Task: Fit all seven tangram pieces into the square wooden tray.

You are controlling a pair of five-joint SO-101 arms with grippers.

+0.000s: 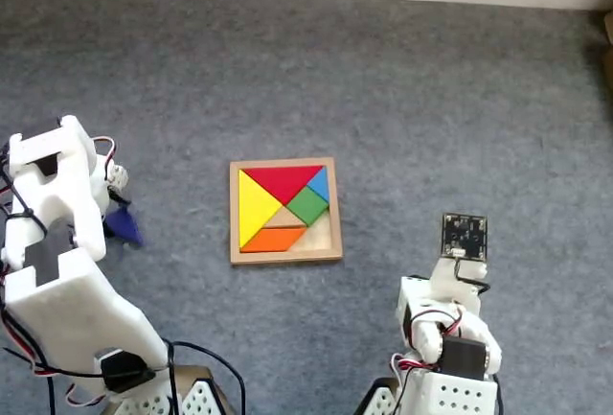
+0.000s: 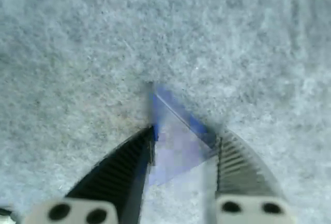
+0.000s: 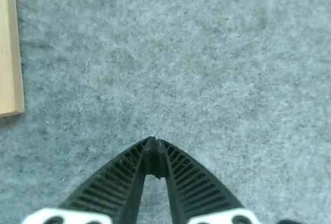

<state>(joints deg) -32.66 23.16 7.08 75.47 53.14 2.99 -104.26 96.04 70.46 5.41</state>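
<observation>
Blue piece (image 2: 178,146) is gripped in left fingers (image 2: 124,169), well apart from the tray (image 1: 285,257); right fingers (image 3: 129,177) clenched empty.

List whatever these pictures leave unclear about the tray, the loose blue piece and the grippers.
Blue piece: in the high view the left arm covers part of it; in the left wrist view it blurs inside the left gripper.
Tray: the right wrist view's edge cuts off all but one corner.
Tan patch mid-tray: too small in the high view to tell piece from bare wood.

Smooth wooden tray (image 1: 285,258) on fuzzy matt cloth (image 1: 431,99).
</observation>
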